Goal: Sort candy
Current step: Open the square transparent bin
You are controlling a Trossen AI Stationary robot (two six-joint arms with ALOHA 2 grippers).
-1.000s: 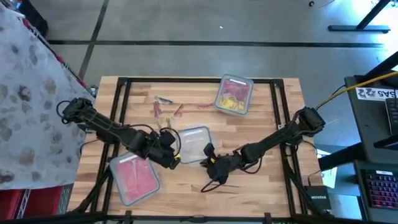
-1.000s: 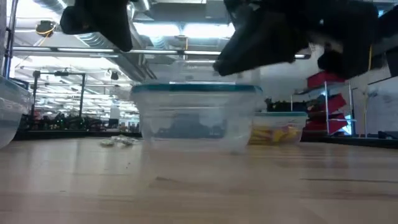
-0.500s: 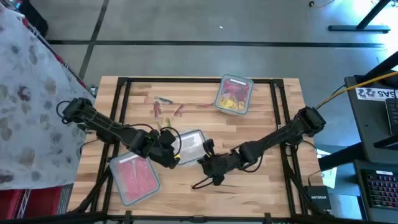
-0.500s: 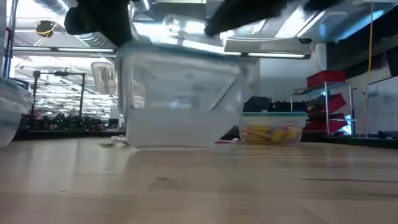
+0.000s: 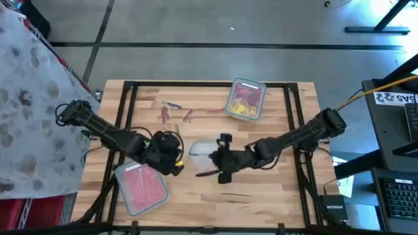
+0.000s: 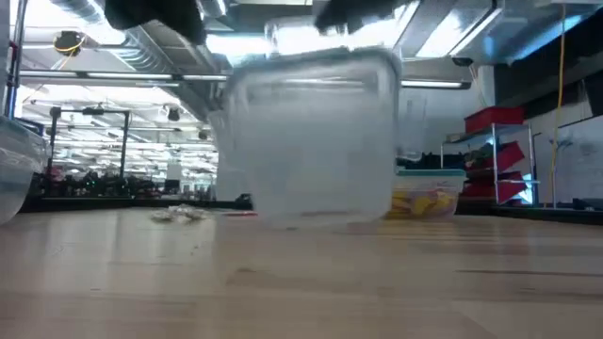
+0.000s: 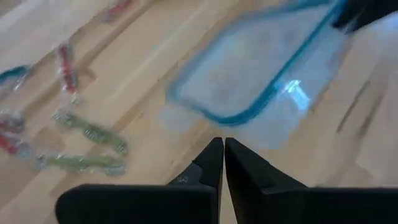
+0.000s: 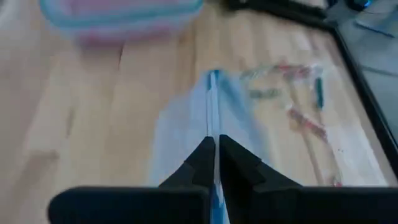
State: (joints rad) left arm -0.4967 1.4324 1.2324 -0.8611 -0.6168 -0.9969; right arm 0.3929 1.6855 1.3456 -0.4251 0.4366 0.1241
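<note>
the right pincer (image 5: 219, 158) clamps the rim of a clear blue-rimmed container (image 5: 201, 149), tipped on edge mid-desk (image 5: 274, 189). the left pincer (image 5: 175, 159) is clenched, empty, beside it. loose candy (image 5: 175, 114), thin red and greenish shiny wrappers, lies scattered toward the desk's far side; yellow-red pieces fill the far tub (image 5: 245, 100).

The right gripper (image 8: 212, 152) has its dark jaws pinched on the thin blue-rimmed edge of a clear plastic container (image 8: 186, 124), seen edge-on over the pale wooden table (image 8: 81, 112). Beyond it sits a clear blue-rimmed container of pink pieces (image 8: 121, 15). Scattered wrapped candy (image 8: 292, 93) lies to one side.
</note>
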